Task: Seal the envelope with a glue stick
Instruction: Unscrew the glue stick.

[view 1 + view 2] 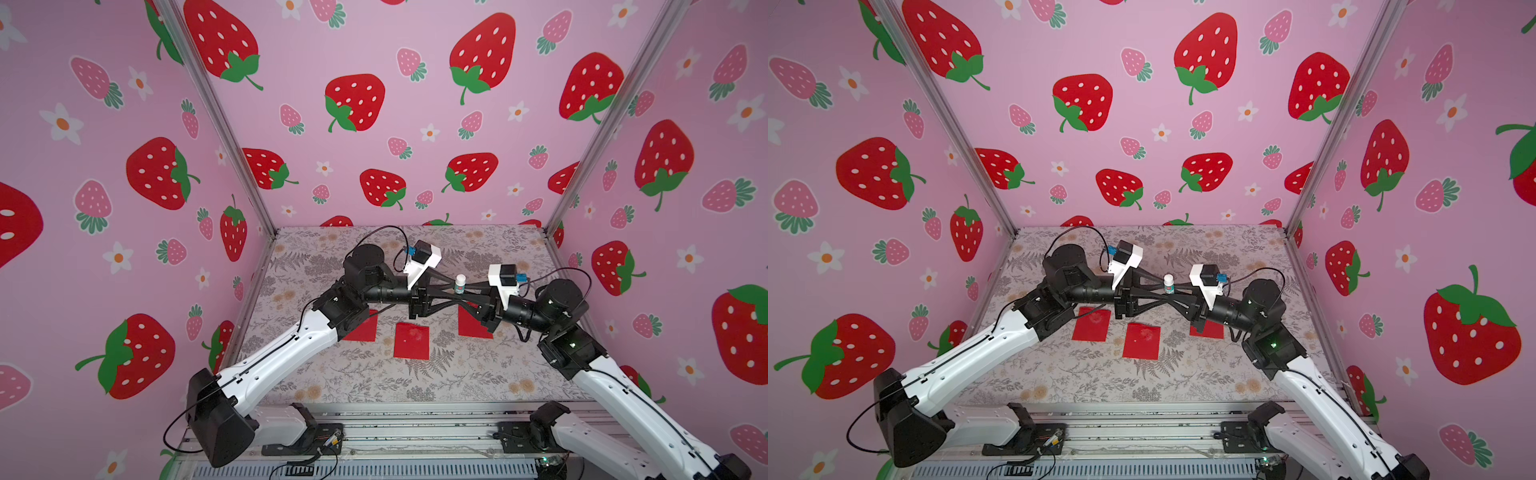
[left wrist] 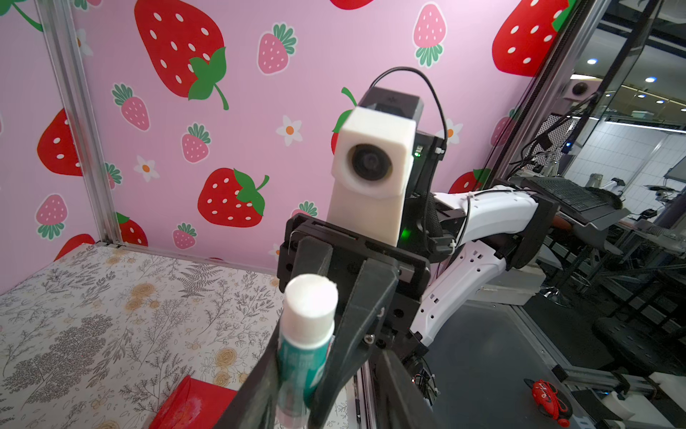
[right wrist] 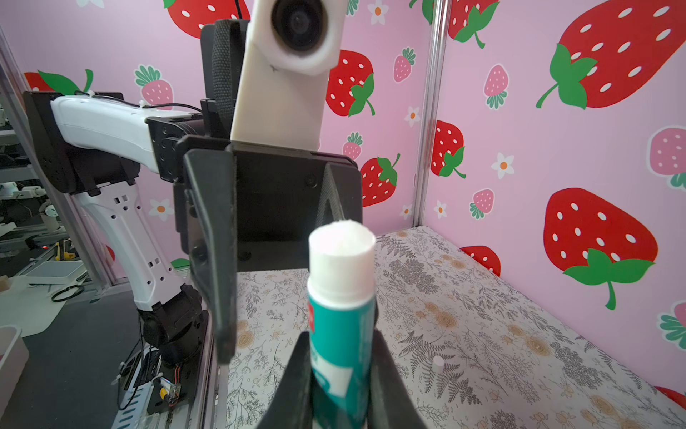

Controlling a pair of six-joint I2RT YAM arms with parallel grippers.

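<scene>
While the left gripper (image 1: pixel 467 292) stands jaws apart around it, the glue stick (image 1: pixel 460 284) hangs upright above mid-table with its tip bare, and the right gripper (image 3: pixel 339 349) is clamped on it. Uncapping looks done; gluing the red envelopes (image 1: pixel 411 340) below is left.

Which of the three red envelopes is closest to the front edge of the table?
The middle envelope. It sits nearer the front edge of the table than the left envelope and the right envelope, both farther back.

half-hidden envelopes
the right arm (image 1: pixel 523 313) covers most of the right envelope (image 1: pixel 469 328), the left arm (image 1: pixel 345 311) part of the left envelope (image 1: pixel 365 331).
</scene>
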